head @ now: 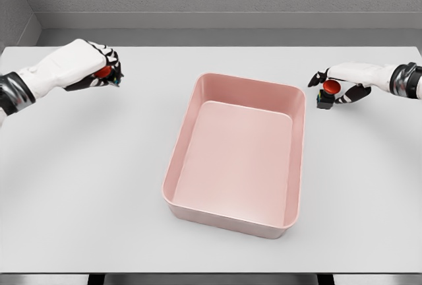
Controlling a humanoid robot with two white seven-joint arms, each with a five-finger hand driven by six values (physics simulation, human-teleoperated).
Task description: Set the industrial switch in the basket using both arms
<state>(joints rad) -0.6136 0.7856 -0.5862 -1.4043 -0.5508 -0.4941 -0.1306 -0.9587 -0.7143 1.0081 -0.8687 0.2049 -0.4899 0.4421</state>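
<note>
head camera, angled down, table (79, 186) nearly filling view

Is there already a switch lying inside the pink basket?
No, the pink basket holds nothing; one red-buttoned switch is at the right hand, another at the left hand.

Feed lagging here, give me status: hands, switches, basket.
Left hand shut on red-button switch. Right hand shut on second switch, at table level. Pink basket empty, between them; nothing blocking.

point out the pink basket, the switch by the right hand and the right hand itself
pink basket (298, 103): head view, far right rim
switch (330, 87): head view, its red button top
right hand (353, 72): head view, white back of the hand
</note>
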